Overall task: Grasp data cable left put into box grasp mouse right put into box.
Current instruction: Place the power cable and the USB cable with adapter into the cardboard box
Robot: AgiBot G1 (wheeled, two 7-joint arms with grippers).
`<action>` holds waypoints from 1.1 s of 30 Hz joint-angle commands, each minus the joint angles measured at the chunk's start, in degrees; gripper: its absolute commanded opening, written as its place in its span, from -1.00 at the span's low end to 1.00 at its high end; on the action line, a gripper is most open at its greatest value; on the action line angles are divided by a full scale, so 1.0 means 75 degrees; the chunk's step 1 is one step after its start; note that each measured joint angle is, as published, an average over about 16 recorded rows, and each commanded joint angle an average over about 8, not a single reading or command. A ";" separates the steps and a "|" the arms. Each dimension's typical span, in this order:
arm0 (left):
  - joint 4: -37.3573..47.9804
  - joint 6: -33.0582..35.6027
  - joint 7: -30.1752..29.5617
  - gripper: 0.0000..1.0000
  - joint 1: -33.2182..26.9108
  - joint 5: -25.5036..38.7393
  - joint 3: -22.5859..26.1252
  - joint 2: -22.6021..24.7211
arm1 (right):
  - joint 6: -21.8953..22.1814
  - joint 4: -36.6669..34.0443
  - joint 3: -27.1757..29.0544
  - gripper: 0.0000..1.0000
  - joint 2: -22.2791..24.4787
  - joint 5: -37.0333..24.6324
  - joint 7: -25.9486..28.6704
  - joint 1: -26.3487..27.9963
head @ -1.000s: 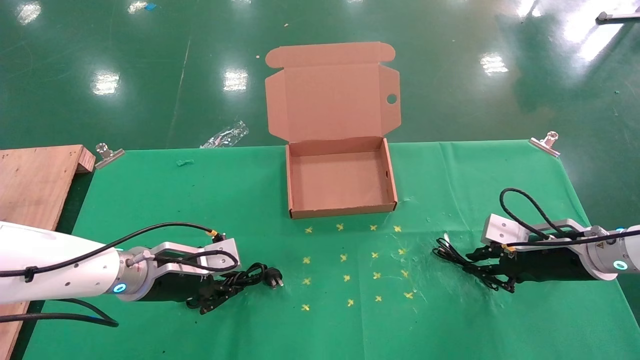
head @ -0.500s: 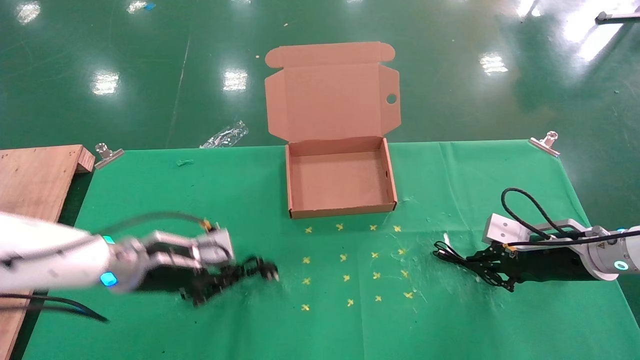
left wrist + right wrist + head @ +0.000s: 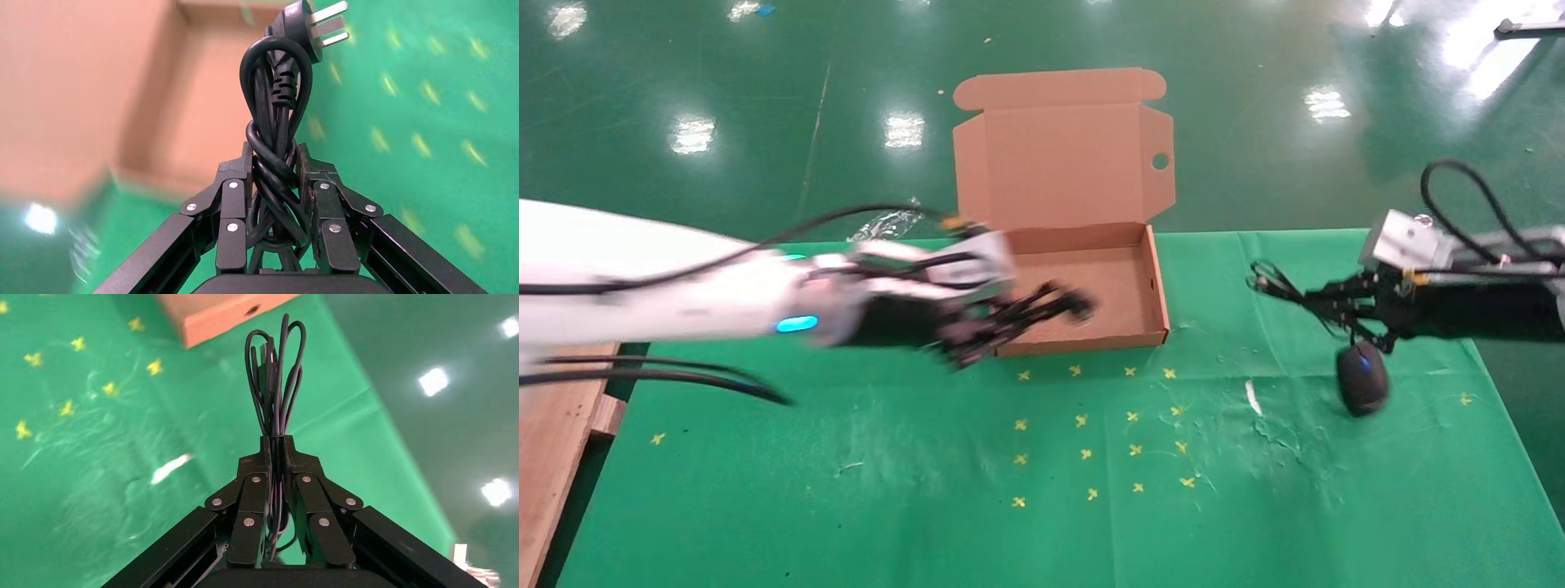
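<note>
Green cloth dotted with yellow crosses covers your bench [image 3: 1042, 523], and above its right side your right claw [image 3: 1324, 304] is clenched on the mouse's bundled thin cord [image 3: 275, 373], with the mouse [image 3: 1362, 385] dangling below it, off the cloth. Farther in, your left claw [image 3: 1001, 322] grips the coiled power cord [image 3: 276, 141] over the near left corner of the open box [image 3: 1158, 286], plug [image 3: 306, 27] pointing into it.

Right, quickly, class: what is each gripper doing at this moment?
Left gripper: shut on the power cord, over the box.
Right gripper: shut on the mouse's cord; the mouse hangs below.
</note>
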 commanded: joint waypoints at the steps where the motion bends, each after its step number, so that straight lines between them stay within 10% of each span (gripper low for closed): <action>1: 0.0132 -0.0567 -0.0063 -1.00 -0.0008 0.0501 0.0100 0.0605 | 0.0010 0.0280 0.0071 -1.00 0.0103 0.0050 0.0152 0.0083; 9: 0.1288 -0.2436 -0.0230 -0.97 -0.0139 0.1968 0.1312 0.1797 | -0.0070 0.1883 0.0116 -1.00 0.0755 -0.0165 0.1127 -0.0024; 18: 0.1607 -0.3327 -0.1098 1.00 -0.0495 0.1810 0.2796 0.1801 | 0.0043 0.3231 0.0253 -1.00 0.1190 -0.0310 0.1943 -0.0075; 33: 0.2344 -0.3978 -0.2205 1.00 -0.1115 0.1395 0.3800 0.1651 | -0.0001 0.3965 0.0257 -1.00 0.0686 -0.0260 0.1909 0.0476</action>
